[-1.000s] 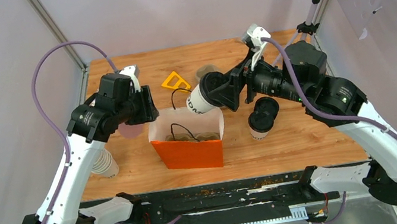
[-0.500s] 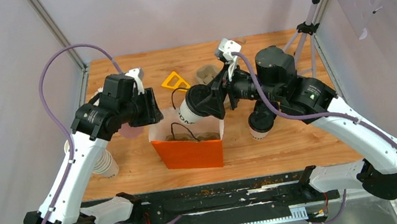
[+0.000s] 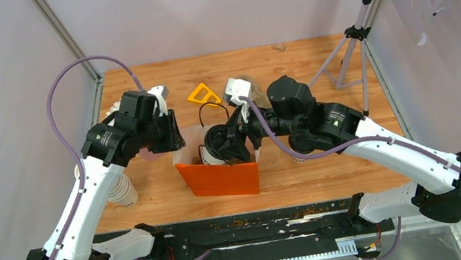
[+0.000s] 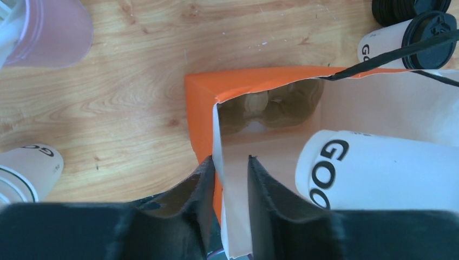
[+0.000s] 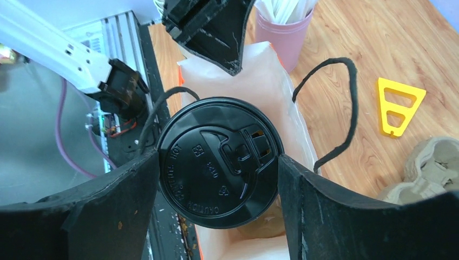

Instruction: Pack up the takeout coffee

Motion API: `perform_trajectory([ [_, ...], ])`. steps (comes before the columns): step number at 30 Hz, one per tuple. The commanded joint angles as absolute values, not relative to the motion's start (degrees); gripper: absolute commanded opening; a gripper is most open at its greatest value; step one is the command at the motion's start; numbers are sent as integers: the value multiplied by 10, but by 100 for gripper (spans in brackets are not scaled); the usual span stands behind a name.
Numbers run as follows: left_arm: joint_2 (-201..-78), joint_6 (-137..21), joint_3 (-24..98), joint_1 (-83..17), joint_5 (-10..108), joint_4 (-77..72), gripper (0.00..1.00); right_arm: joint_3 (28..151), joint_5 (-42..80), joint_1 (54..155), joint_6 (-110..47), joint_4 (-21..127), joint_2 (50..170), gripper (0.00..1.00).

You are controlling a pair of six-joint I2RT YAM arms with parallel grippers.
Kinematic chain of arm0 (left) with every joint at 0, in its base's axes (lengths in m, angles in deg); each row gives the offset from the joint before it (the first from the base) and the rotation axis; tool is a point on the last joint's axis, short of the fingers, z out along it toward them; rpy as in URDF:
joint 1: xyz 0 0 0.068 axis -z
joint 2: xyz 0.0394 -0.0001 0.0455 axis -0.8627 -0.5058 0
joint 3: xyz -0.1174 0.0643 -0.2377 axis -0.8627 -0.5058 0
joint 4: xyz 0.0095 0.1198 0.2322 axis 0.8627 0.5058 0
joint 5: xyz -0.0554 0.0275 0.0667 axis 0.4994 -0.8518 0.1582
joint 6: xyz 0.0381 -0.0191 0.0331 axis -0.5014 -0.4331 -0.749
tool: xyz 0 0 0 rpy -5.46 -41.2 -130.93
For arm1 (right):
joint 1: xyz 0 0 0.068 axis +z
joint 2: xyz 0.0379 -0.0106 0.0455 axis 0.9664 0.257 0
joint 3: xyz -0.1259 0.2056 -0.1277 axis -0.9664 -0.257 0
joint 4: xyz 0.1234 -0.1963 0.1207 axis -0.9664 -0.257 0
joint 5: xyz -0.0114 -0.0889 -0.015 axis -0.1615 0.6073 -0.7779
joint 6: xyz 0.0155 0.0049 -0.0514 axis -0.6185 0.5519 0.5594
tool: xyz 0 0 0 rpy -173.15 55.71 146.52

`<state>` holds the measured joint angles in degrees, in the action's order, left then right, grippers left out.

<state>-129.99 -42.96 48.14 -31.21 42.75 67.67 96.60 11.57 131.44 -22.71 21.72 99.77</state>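
My right gripper [image 3: 226,143] [image 5: 219,162] is shut on a takeout coffee, a white cup [image 4: 379,168] with a black lid [image 5: 219,168]. It hangs tilted in the mouth of the orange paper bag [image 3: 218,177], above the brown pulp carrier [image 4: 270,105] at the bag's bottom. My left gripper [image 3: 172,133] [image 4: 230,160] straddles the bag's left wall [image 4: 216,135]. Its jaws stand narrowly apart, one finger against the paper and a gap at the other. A second lidded cup [image 4: 411,40] stands on the table beyond the bag, mostly hidden behind my right arm in the top view.
A pink cup of stirrers [image 5: 281,27] stands left of the bag. Lidless cream cups [image 3: 118,189] lie at the left edge. A yellow triangle [image 3: 203,95] and another pulp carrier [image 5: 427,168] sit behind the bag. A tripod [image 3: 352,34] stands back right.
My right arm has swung left and down, carrying the cup from beside the bag into its mouth. The left jaws have narrowed around the bag's wall.
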Motion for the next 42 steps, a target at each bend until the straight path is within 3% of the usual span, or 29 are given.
perform_trajectory([
  [1, -1275, -456, 457, -314, 462, 634, 27, 945, 168, 1324, -180, 269, 999, 71],
  [4, -1254, -462, 427, -314, 499, 584, 12, 936, 178, 1325, -152, 284, 1006, 71],
  [7, -1230, -466, 391, -314, 543, 519, 3, 932, 184, 1327, -123, 279, 1016, 71],
  [15, -1174, -428, 305, -314, 568, 405, 1, 884, 166, 1335, -75, 287, 1005, 71],
  [17, -1176, -415, 304, -314, 565, 409, 8, 873, 164, 1348, -59, 286, 1000, 71],
  [21, -1177, -402, 328, -314, 551, 473, 41, 852, 189, 1383, -34, 278, 995, 71],
  [27, -1173, -439, 374, -314, 547, 618, 65, 809, 263, 1436, -14, 301, 970, 70],
  [38, -1145, -451, 338, -314, 603, 669, 69, 758, 355, 1513, -25, 313, 958, 70],
  [42, -1132, -459, 334, -314, 598, 670, 61, 751, 369, 1524, -26, 311, 960, 70],
])
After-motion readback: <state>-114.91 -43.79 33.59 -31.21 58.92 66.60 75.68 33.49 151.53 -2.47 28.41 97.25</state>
